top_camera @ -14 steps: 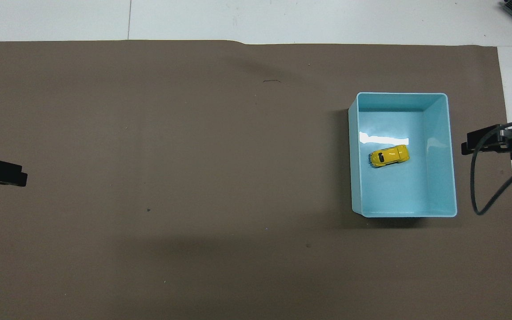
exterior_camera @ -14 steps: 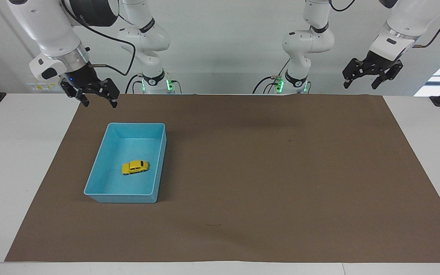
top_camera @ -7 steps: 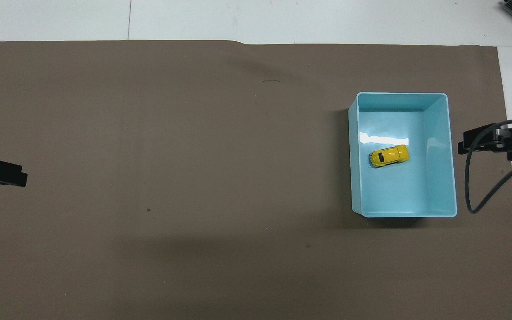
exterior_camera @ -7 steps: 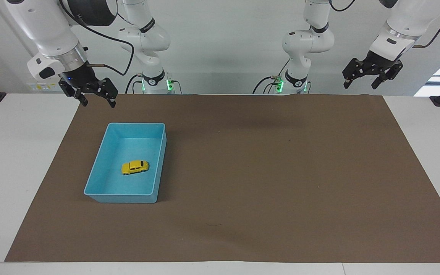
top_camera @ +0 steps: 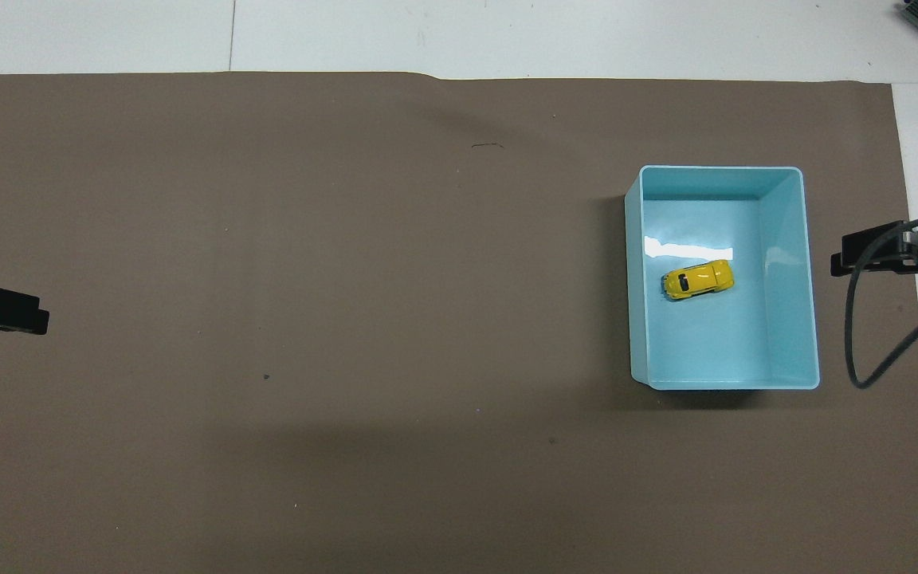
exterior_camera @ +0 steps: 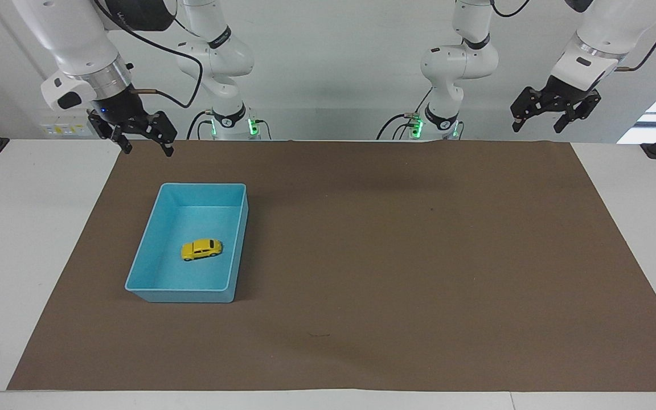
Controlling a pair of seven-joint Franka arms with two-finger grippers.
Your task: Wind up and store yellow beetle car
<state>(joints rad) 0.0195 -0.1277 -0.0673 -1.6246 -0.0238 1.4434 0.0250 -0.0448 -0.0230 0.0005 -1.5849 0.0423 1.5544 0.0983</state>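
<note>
The yellow beetle car (exterior_camera: 201,249) sits on its wheels on the floor of the light-blue tray (exterior_camera: 137,267), roughly in the middle of it and clear of all four walls, lying crosswise to the tray's long sides. The tray rests on the brown mat (exterior_camera: 396,256) that covers most of the desk (exterior_camera: 26,228), toward the right arm's end. The right gripper (exterior_camera: 144,138) hangs in the air over the mat's side edge at the right arm's end, about midway along it; its fingers (exterior_camera: 167,149) are spread apart and hold nothing, and both the tray and the car lie well apart from them, toward the mat's middle. The left gripper (exterior_camera: 537,122) hangs raised over the desk's edge at the left arm's end, waiting, its fingers (exterior_camera: 559,126) likewise spread and empty, with the whole width of the mat between them and the tray.
</note>
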